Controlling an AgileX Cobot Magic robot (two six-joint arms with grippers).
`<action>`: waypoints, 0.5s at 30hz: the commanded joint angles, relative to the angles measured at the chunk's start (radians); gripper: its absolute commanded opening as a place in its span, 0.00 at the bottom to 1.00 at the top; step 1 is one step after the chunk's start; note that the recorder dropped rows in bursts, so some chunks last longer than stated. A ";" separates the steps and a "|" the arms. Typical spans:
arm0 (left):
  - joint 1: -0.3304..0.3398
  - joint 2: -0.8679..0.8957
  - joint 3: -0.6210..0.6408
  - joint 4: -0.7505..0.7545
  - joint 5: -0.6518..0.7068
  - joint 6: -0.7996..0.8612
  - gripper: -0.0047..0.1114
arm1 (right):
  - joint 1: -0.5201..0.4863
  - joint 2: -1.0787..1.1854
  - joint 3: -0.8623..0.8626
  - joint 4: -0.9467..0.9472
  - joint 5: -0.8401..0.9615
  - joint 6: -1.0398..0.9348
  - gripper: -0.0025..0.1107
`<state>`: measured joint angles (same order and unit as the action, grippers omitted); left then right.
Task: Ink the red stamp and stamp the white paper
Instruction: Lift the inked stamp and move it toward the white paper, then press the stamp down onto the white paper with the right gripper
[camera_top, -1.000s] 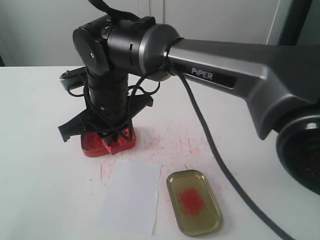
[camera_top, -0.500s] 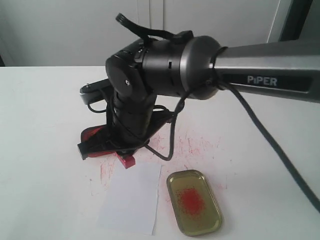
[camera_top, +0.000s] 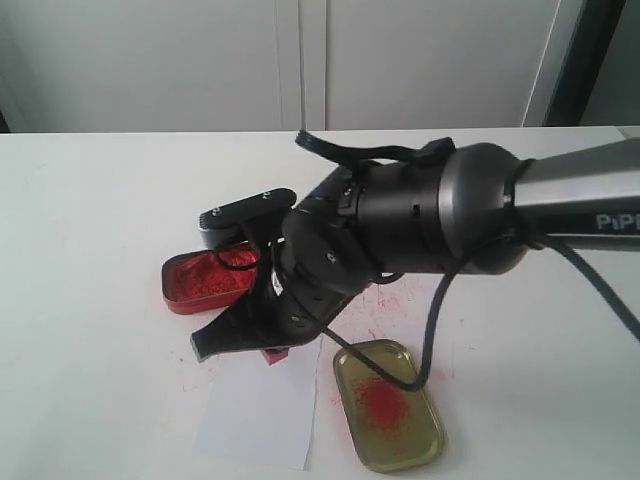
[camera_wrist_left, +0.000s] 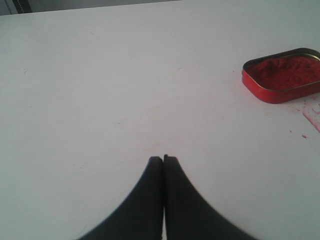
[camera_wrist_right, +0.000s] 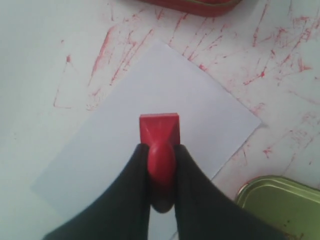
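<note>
My right gripper (camera_wrist_right: 161, 150) is shut on the knob of the red stamp (camera_wrist_right: 159, 131), whose square base hangs over the white paper (camera_wrist_right: 125, 145). In the exterior view the stamp (camera_top: 277, 354) peeks out under the right gripper (camera_top: 262, 345) at the far edge of the paper (camera_top: 262, 412). No imprint shows on the visible part of the sheet. My left gripper (camera_wrist_left: 163, 159) is shut on nothing, hovering above bare table, with the red ink tin (camera_wrist_left: 283, 75) off to one side.
The red tin of ink paste (camera_top: 205, 280) lies behind the paper. The gold lid with a red smear (camera_top: 388, 404) sits right of the paper, also seen as the lid (camera_wrist_right: 282, 205). Red ink streaks (camera_wrist_right: 270, 55) mark the table around the sheet.
The right arm has lifted the stamp out of the red tin and carried it forward and rightward to the paper's far edge. The tin is now uncovered.
</note>
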<state>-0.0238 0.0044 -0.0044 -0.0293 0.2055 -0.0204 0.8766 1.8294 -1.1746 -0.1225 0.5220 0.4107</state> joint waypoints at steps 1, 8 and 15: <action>0.001 -0.004 0.004 0.000 -0.003 -0.002 0.04 | 0.032 -0.018 0.044 -0.202 -0.037 0.150 0.02; 0.001 -0.004 0.004 0.000 -0.003 -0.002 0.04 | 0.101 -0.018 0.048 -0.318 -0.030 0.301 0.02; 0.001 -0.004 0.004 0.000 -0.003 -0.002 0.04 | 0.101 0.019 -0.026 -0.275 0.088 0.310 0.02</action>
<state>-0.0238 0.0044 -0.0044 -0.0293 0.2055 -0.0204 0.9758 1.8315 -1.1546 -0.4117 0.5622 0.7156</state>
